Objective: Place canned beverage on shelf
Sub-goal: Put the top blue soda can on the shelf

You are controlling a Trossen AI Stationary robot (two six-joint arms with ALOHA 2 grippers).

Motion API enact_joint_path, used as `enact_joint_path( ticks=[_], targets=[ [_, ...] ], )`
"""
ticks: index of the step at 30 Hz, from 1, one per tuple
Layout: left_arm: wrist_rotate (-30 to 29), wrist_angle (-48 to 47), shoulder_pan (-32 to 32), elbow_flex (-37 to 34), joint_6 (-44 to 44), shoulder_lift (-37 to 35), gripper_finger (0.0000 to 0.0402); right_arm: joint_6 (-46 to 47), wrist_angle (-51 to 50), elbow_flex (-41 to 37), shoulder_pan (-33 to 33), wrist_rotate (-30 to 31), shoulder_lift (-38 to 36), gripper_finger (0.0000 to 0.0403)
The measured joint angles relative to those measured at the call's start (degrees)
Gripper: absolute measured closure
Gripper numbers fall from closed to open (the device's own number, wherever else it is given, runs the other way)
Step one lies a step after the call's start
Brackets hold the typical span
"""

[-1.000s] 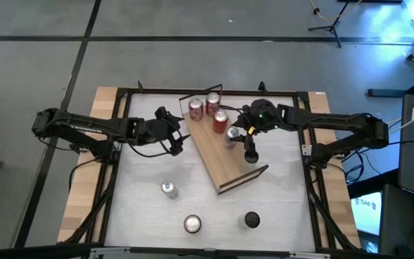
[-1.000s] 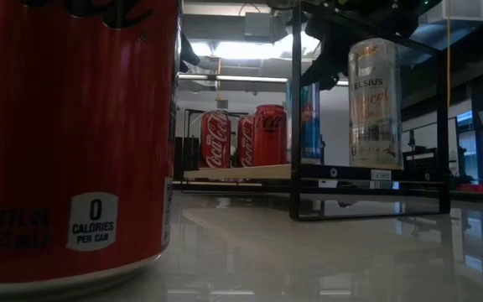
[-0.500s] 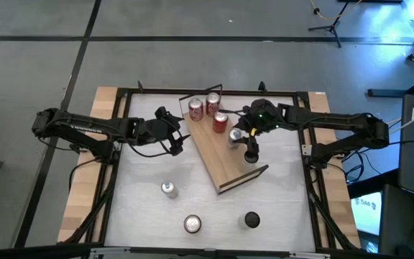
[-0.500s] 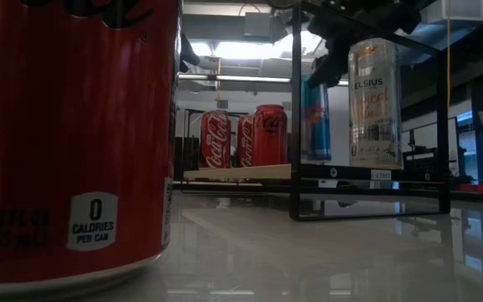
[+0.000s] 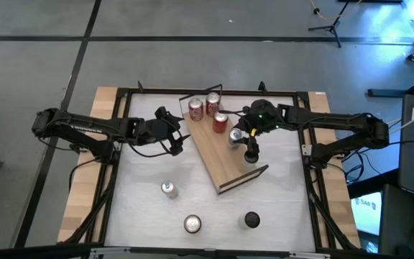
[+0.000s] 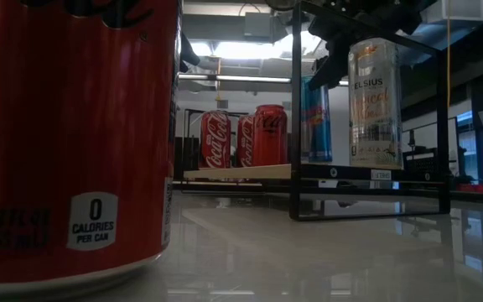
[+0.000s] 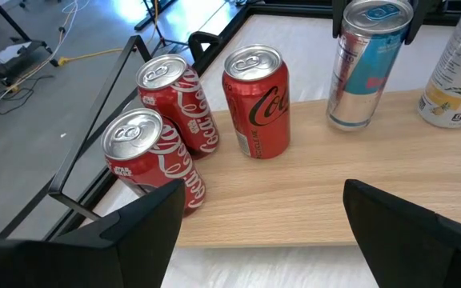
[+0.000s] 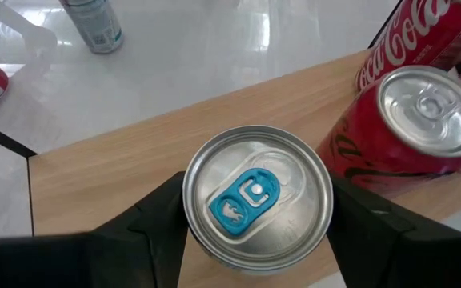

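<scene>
**Setting the blue can down on the shelf**

Holding the blue can (image 8: 257, 198) from above, our right gripper (image 5: 236, 134) has one finger on each side of it, closed on the can. The can stands straight up on the shelf (image 5: 221, 164), the long wooden board in the middle of the table (image 5: 142, 216). In the left wrist view its bottom looks like it sits on the wood, just beside the nearest of the three red cans (image 7: 256, 101), but we cannot be sure it is all the way down.

We think we are at the end of the putting-down step. The can is where it should go, but we have not let go yet.

Our left gripper (image 5: 180, 140) waits near the edge of the shelf with its fingers spread wide and nothing in them.

Next we need to open the right fingers slowly, so the can does not tip. Then we should lift straight up. The red can is very close, so we must not swing sideways and knock it.

A tall pale can (image 7: 459, 76) stands on the shelf too. Three more cans wait on the table, one of them a small silver can (image 5: 168, 188). They may be next.
</scene>
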Motion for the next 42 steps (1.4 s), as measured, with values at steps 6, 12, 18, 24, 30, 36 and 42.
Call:
enact_joint_path(
  ticks=[6,12,18,24,30,36,42],
  targets=[
    [0.0,0.0,0.0,0.0,0.0,0.0,0.0072,0.0,-0.3,0.0,0.0,0.0,0.0,0.0166],
    [0.0,0.0,0.0,0.0,0.0,0.0,0.0072,0.3,-1.5,0.0,0.0,1.1,-0.1,0.0166],
    [0.0,0.0,0.0,0.0,0.0,0.0,0.0072,0.4,-1.8,0.0,0.0,1.2,-0.1,0.0166],
    [0.0,0.0,0.0,0.0,0.0,0.0,0.0072,0.6,-0.3,-0.1,0.0,1.6,-0.1,0.0166],
    [0.0,0.0,0.0,0.0,0.0,0.0,0.0072,0.7,-0.1,-0.1,0.0,1.6,-0.1,0.0166],
    [0.0,0.0,0.0,0.0,0.1,0.0,0.0072,0.9,0.2,-0.1,0.0,-0.2,-0.1,0.0166],
    [0.0,0.0,0.0,0.0,0.1,0.0,0.0072,0.9,2.7,-0.1,0.1,-0.5,0.4,0.0166]
  ],
)
